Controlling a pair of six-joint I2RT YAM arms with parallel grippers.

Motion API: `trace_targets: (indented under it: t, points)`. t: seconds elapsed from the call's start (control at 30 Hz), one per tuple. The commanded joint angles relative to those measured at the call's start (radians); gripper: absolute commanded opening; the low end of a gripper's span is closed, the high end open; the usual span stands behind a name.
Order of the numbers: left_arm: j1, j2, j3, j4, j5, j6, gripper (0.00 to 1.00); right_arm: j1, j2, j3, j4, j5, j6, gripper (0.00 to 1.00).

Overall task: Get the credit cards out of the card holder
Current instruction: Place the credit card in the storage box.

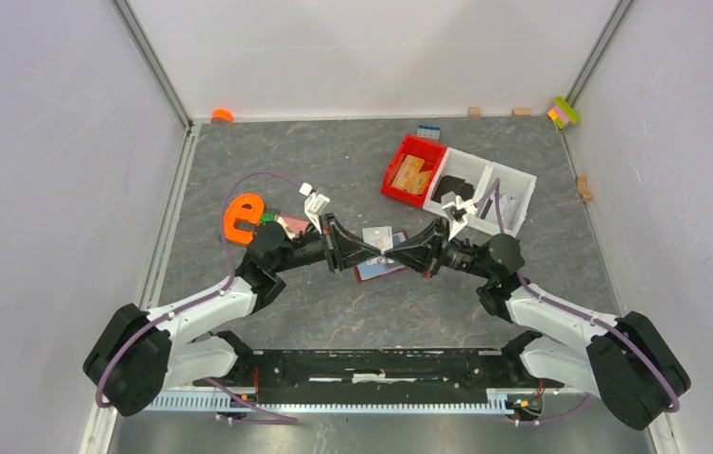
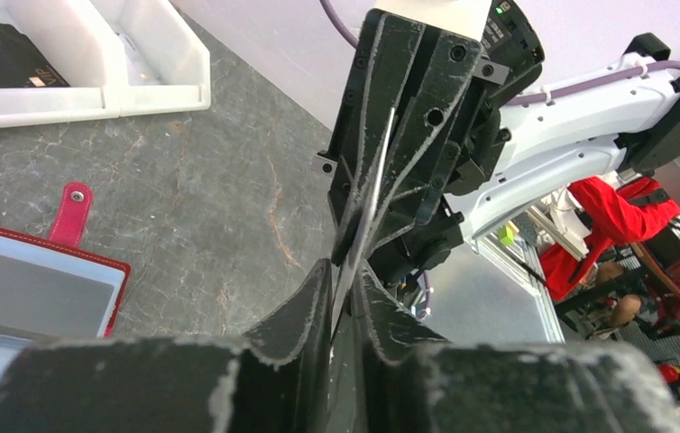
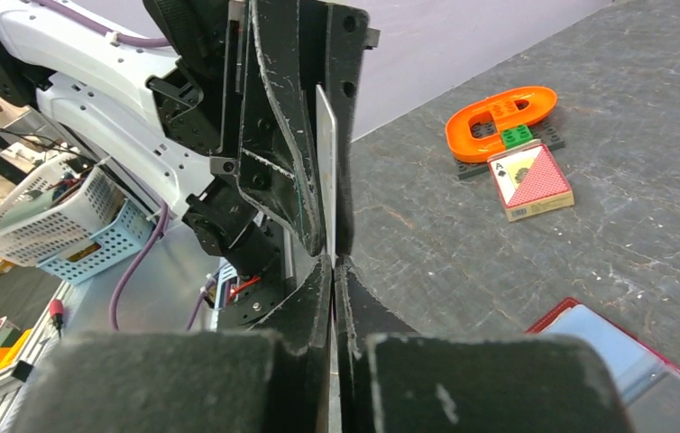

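Note:
The card holder (image 1: 381,269) lies open on the grey mat under the two grippers. Its red rim (image 2: 121,290) frames a grey card (image 2: 30,293) in a pocket, and the right wrist view catches its corner (image 3: 555,317). My left gripper (image 1: 374,250) and right gripper (image 1: 406,253) meet tip to tip above it. One thin credit card (image 2: 374,180), seen edge-on, runs between them. The left gripper (image 2: 345,280) has its jaws close around one end. The right gripper (image 3: 334,262) is shut on the other end of the credit card (image 3: 326,153).
A red bin (image 1: 400,156) with tan cards and two white bins (image 1: 507,178) stand behind the right arm. An orange letter e (image 1: 243,216) and a playing-card box (image 3: 530,180) lie by the left arm. Small blocks (image 1: 564,112) sit along the back wall.

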Motion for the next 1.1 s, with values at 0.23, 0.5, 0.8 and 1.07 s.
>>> trace_targets:
  t: [0.23,0.5,0.8,1.07]
  points:
    - [-0.007,-0.089,0.059,-0.273,-0.244,0.128,0.58,0.01,-0.096,0.082,-0.327,0.28,-0.213,0.0]
    - [-0.007,-0.187,0.055,-0.483,-0.549,0.141,0.85,0.009,-0.194,0.182,-0.767,0.845,-0.34,0.0]
    - [-0.007,-0.208,0.049,-0.487,-0.565,0.147,0.94,-0.11,-0.164,0.355,-1.073,1.192,-0.392,0.0]
    - [-0.007,-0.172,0.056,-0.457,-0.507,0.152,0.92,-0.365,-0.097,0.422,-1.13,1.075,-0.391,0.0]
